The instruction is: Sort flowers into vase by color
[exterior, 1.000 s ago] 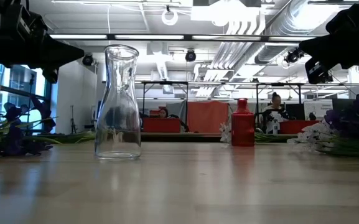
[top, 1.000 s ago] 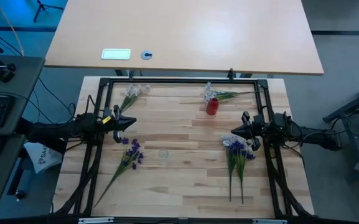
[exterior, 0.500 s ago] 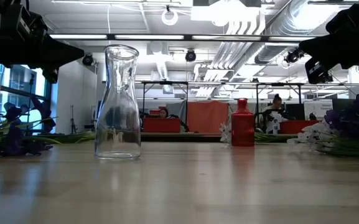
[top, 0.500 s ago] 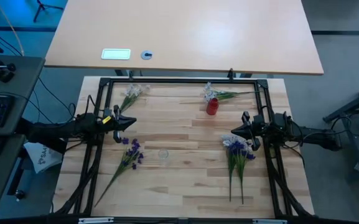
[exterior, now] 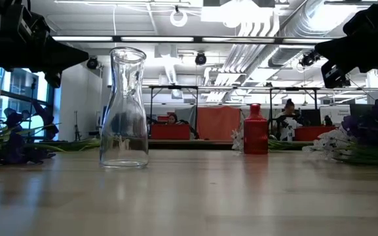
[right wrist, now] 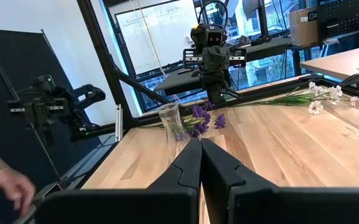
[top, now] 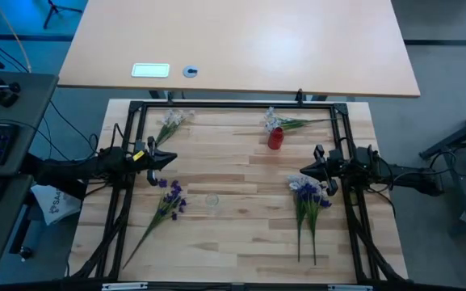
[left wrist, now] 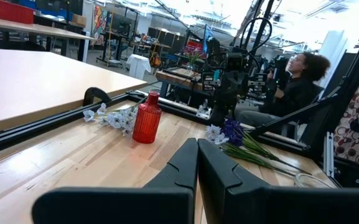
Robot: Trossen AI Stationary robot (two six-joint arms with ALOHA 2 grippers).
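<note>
The small red vase stands upright near the table's far edge, also in the left wrist view and the low view. A white sprig lies just behind it. Another white sprig lies at far left. A purple sprig lies left of centre. A mixed white and purple bunch lies at right. My left gripper hovers shut at the left side above the table. My right gripper hovers shut at the right, beside the bunch's blossoms.
A clear glass carafe stands upright near the table's middle, between the two grippers. A black frame rail runs round the wooden top. Bare wood lies between the carafe and the near edge. A person's hand shows beyond the table.
</note>
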